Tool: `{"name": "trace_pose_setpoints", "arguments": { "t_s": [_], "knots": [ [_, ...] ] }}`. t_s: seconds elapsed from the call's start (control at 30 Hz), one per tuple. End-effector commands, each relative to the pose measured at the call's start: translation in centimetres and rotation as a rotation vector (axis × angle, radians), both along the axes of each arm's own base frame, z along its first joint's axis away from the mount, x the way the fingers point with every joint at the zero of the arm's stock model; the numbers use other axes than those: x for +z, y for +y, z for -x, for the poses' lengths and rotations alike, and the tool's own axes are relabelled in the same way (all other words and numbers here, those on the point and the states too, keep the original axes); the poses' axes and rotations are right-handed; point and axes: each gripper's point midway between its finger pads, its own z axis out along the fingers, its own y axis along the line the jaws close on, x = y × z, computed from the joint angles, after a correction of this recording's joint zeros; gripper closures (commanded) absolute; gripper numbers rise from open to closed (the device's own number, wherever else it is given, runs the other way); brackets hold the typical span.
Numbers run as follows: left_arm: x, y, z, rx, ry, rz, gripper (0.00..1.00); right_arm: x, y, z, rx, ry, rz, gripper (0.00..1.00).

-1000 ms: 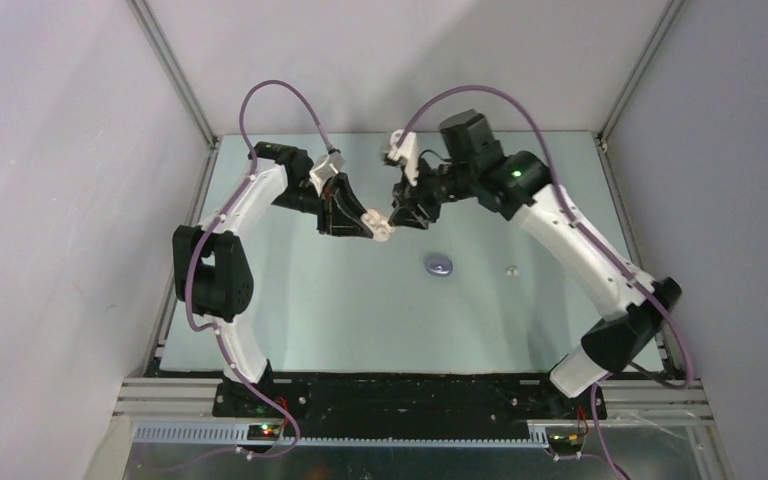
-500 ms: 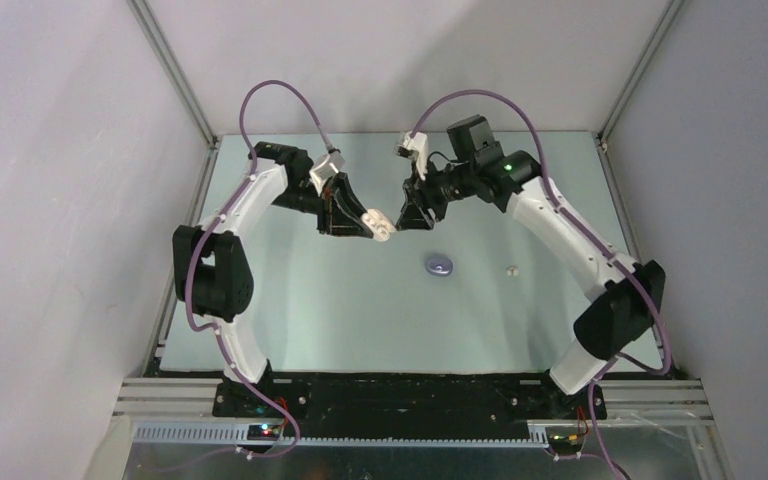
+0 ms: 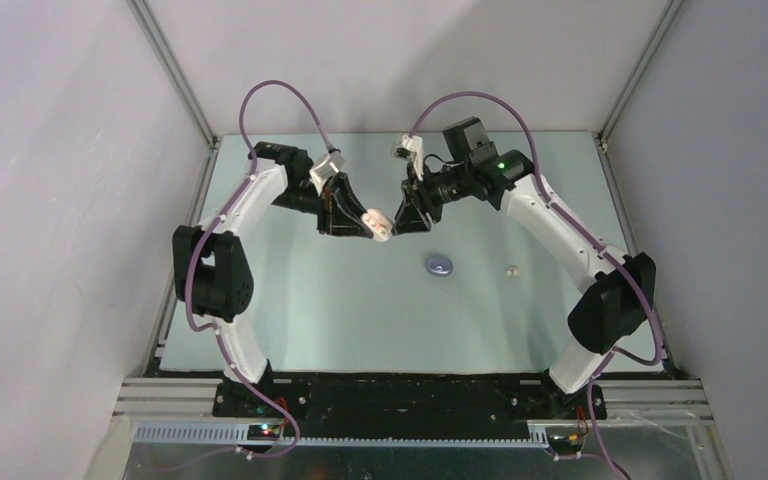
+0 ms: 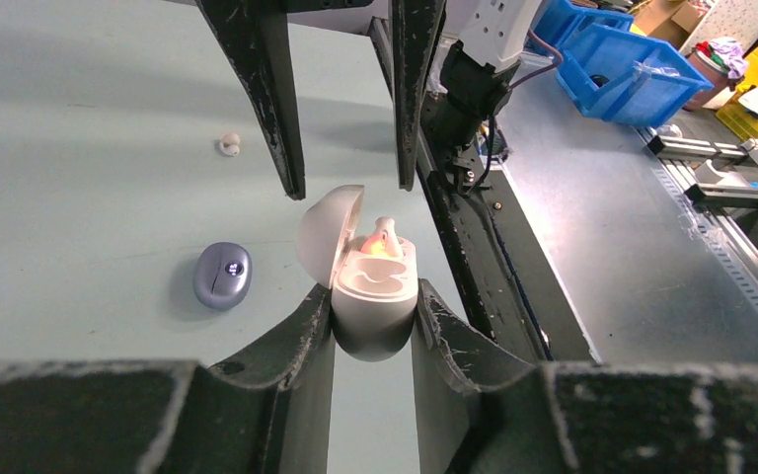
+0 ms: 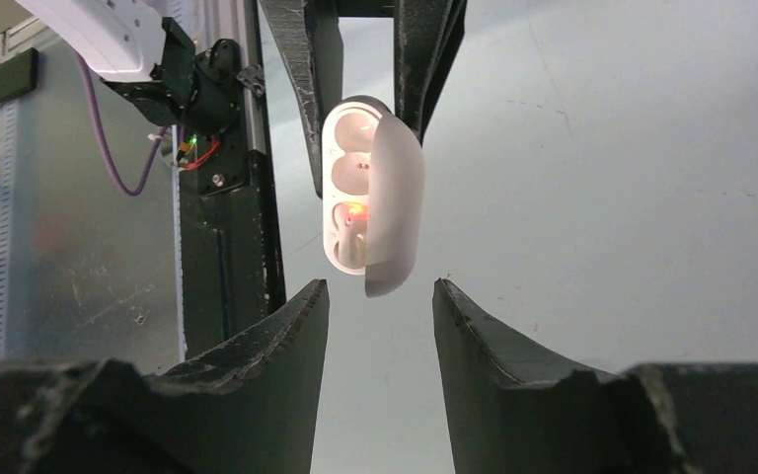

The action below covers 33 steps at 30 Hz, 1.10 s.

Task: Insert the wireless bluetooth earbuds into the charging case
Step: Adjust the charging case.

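Table [image 3: 360, 320]: pale green, fills middle of top view, boxed by grey walls [image 3: 60, 200] and metal frame posts.
Left arm [image 3: 250, 210]: white and black, left side of top view, reaching up and in toward upper centre.
Right arm [image 3: 560, 230]: same build, right side, bent in to meet the other at upper centre; green light lit near wrist.
Cables [image 3: 280, 100]: purple loops above both wrists.
Blue bins [image 4: 632, 69]: upper right of left wrist view, off the table.
Left gripper [image 4: 373, 306]: closed narrow on white charging case, one finger on each side of its base; in top view at [image 3: 365, 222].
Right gripper [image 5: 380, 291]: parted, nothing between the fingers; tips just beside the case, contact not clear; seen from left wrist as two black fingers at top centre [image 4: 350, 183].
White charging case [image 4: 375, 296]: held above table, centre of left wrist view; upper centre of right wrist view [image 5: 341, 197].
Lid [image 4: 326, 232]: flipped open, hinged to left of body in left wrist view; on right side of the case in right wrist view [image 5: 395, 207].
Purple case [image 3: 440, 265]: shut, flat on table, centre of top view, well apart from both grippers; small light on front [image 4: 222, 275].
Seated earbud [image 4: 385, 237]: white, in one socket of white case, orange glow beside it; lower socket in right wrist view [image 5: 350, 242], upper socket showing bare contacts.
Loose white earbud [image 3: 511, 269]: on table, right of purple case in top view, near but not touching; upper left in left wrist view [image 4: 228, 144].
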Motion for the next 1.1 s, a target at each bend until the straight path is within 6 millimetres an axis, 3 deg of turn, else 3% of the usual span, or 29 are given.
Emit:
{"name": "trace_pose_setpoints", "arguments": {
  "t_s": [0.0, 0.17, 0.5, 0.57, 0.63, 0.73, 0.8, 0.9, 0.93, 0.97, 1.03, 1.07],
  "knots": [
    [2.7, 0.0, 0.5, 0.015, 0.007, 0.054, 1.0, 1.6, 0.8, -0.2, 0.046, -0.022, -0.063, 0.52],
    [2.7, 0.0, 0.4, 0.015, 0.006, 0.056, 1.0, 0.8, 1.2, -1.0, 0.042, -0.006, -0.055, 0.58],
    [2.6, 0.0, 0.2, 0.018, 0.01, 0.054, 1.0, 1.4, 1.4, -1.1, 0.066, -0.005, -0.086, 0.92],
    [2.6, 0.0, 0.2, 0.016, 0.008, 0.055, 0.94, 1.8, 1.4, -1.1, 0.066, -0.021, -0.09, 0.98],
    [2.5, 0.0, 0.1, 0.017, 0.0, 0.053, 0.81, 2.0, 1.3, -1.3, 0.055, -0.046, -0.083, 1.0],
    [2.5, 0.2, 0.0, 0.016, -0.01, 0.031, 0.08, 2.7, 0.7, -1.7, 0.036, -0.109, -0.065, 1.0],
    [2.4, 0.5, -0.4, 0.019, -0.023, 0.003, 0.01, 3.0, 0.2, -1.9, 0.022, -0.156, -0.046, 1.0],
    [2.2, 1.0, -1.6, 0.027, -0.026, -0.055, 0.0, 3.9, -0.8, -2.3, 0.001, -0.214, -0.03, 1.0],
    [3.4, 1.1, -2.5, 0.04, -0.043, -0.067, 0.0, 3.8, -1.2, -2.3, -0.007, -0.217, -0.02, 1.0],
    [3.0, 1.3, -3.4, 0.046, -0.031, -0.101, 0.0, 4.1, -1.5, -2.3, -0.014, -0.234, -0.014, 1.0],
    [5.3, 1.7, -5.8, 0.088, -0.086, -0.133, 0.0, 4.1, -2.3, -2.5, -0.035, -0.253, 0.006, 1.0],
    [5.3, 2.3, -6.9, 0.116, -0.097, -0.169, 0.0, 3.9, -2.7, -2.8, -0.056, -0.261, 0.03, 1.0]
  ]
}}
